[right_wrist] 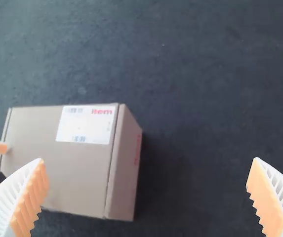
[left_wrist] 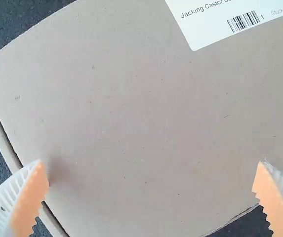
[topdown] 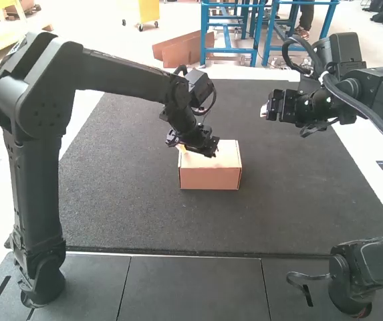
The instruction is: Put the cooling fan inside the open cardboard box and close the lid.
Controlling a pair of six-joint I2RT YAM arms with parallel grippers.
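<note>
Two claws are spread wide, nothing gripped in either. Left claw (topdown: 194, 144) is poised right at the left end of the box (topdown: 210, 170), over its shut lid (left_wrist: 131, 113). Box is seated on the black mat (topdown: 111, 174). Right claw (topdown: 271, 107) is held high, well off to the box's right.

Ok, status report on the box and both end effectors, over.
Left end effector open, low over the cardboard box. Right end effector open, empty, raised to its right. Lid shut. Nothing blocking.
</note>
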